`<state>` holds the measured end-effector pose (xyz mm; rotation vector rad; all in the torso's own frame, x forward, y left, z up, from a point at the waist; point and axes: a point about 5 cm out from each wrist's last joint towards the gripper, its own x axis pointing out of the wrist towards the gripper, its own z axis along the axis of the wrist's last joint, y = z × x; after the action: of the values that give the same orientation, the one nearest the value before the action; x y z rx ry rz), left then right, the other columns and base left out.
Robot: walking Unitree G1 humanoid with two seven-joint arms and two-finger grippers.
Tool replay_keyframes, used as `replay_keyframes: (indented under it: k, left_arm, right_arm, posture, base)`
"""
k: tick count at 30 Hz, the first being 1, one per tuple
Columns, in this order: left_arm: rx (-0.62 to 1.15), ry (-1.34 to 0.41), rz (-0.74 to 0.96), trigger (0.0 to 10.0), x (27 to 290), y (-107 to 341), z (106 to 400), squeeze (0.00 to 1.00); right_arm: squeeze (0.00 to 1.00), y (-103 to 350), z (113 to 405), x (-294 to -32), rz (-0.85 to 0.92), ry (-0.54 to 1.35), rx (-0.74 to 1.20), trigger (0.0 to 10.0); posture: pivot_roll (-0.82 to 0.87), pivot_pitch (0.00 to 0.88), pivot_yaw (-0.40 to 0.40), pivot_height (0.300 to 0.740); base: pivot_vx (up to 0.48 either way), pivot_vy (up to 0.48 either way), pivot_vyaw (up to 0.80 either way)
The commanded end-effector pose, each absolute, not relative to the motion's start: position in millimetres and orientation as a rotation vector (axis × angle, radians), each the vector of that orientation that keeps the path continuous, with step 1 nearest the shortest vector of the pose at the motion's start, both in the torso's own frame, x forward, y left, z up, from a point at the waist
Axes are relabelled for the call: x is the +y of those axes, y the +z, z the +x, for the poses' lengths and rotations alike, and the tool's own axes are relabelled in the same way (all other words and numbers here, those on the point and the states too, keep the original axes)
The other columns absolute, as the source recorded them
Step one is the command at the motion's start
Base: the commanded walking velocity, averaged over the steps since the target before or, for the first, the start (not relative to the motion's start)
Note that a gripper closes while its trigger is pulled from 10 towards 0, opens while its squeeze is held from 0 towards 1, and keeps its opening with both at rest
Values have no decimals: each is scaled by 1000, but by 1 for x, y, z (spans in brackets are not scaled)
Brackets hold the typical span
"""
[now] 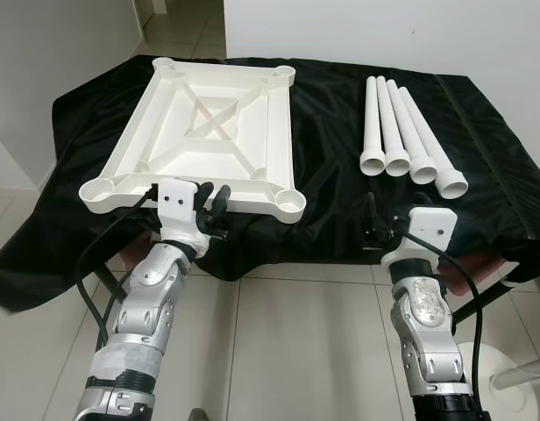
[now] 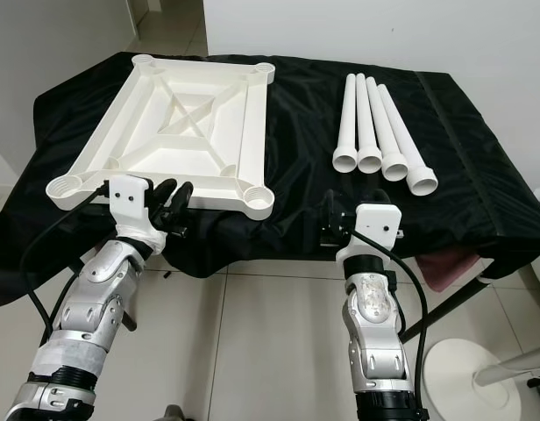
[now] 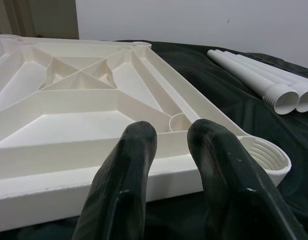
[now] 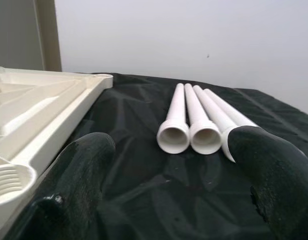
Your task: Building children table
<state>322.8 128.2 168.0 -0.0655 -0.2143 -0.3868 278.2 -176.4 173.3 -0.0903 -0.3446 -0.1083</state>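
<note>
The tabletop (image 1: 209,132) lies upside down on the black-draped bench (image 1: 480,175), ribs and four corner sockets facing up — the way it must lie for the legs to go in from above. The four legs (image 1: 408,132) lie side by side as a neat row well apart from it, open wide ends toward the robot, so each can be taken singly.

The left gripper (image 1: 210,203) sits at the near rim of the tabletop, between its two near sockets. Its fingers (image 3: 129,170) are slightly apart, a narrow gap between them, holding nothing; the rim lies just beyond their tips, and the threaded near-right socket (image 3: 266,157) is just beside them.

The right gripper (image 1: 375,224) hangs at the bench's near edge, short of the legs. Its fingers (image 4: 79,170) are spread wide and empty, the mouths of the legs framed beyond and between them — likely lined up to reach for one.

No leg is fitted yet, so the build looks barely begun. The left seems placed to steady the tabletop.
</note>
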Motion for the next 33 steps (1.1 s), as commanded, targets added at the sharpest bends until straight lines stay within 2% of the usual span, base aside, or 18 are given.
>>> replay_keyframes:
  k: [1, 15, 33]
  left_arm:
    - [-209, -345, -62, 10000, 129, 165, 325, 0]
    - [-227, -327, -56, 10000, 134, 169, 327, 0]
    - [-226, -297, -56, 10000, 140, 168, 323, 0]
  right_arm:
    - [0, 169, 278, -178, -103, -105, -327, 10000]
    - [0, 169, 287, -173, -106, -68, -331, 10000]
    - [0, 167, 291, -170, -106, -39, -327, 10000]
  posture:
    - [18, 56, -29, 740]
    - [57, 26, -50, 740]
    - [64, 37, -60, 740]
  base:
    - [274, 0, 0]
    - [278, 0, 0]
    - [272, 0, 0]
